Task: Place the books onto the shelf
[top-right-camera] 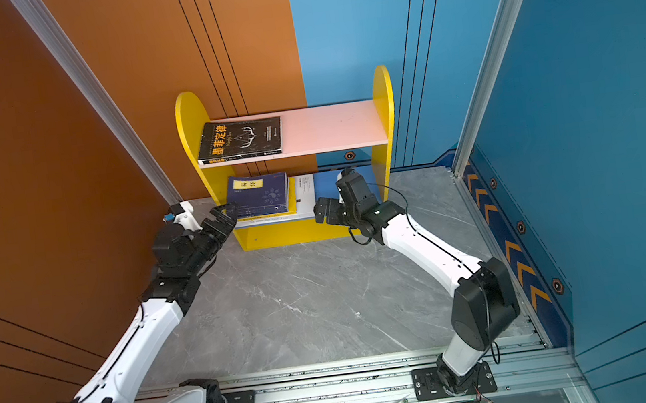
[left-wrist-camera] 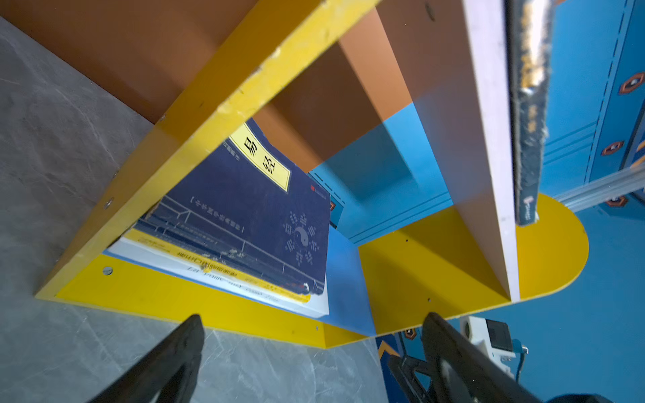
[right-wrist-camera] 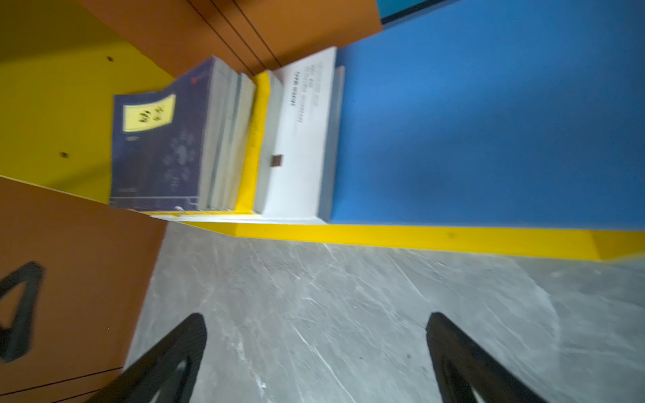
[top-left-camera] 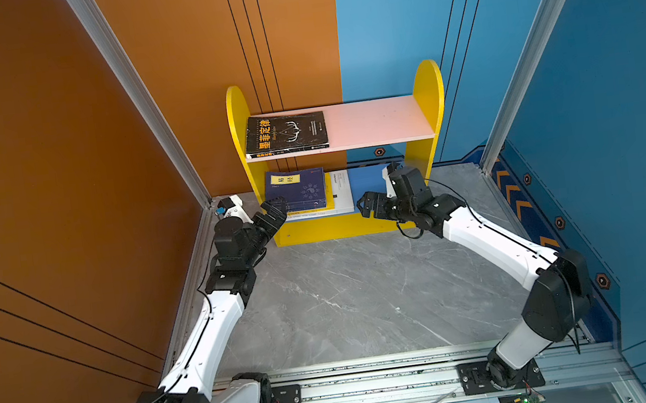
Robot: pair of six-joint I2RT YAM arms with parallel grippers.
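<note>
Jaws on both arms spread wide, empty, just before shelf (top-left-camera: 427, 85). Black book (top-left-camera: 286, 134) on its upper board; navy books (top-left-camera: 297, 191), apparently over yellow book (right-wrist-camera: 256, 139) and white book (right-wrist-camera: 300, 139), on lower. None on worktop (top-left-camera: 345, 292): seemingly finished.

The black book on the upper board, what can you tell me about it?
The black book looks like a thin paperback: black cover, orange characters, a pale winged emblem and small white print. Its edges look scuffed. It lies flat, cover up, at the left end of the pink upper board, close beside the yellow side panel; whether they touch I cannot tell. Nothing lies on it.
</note>
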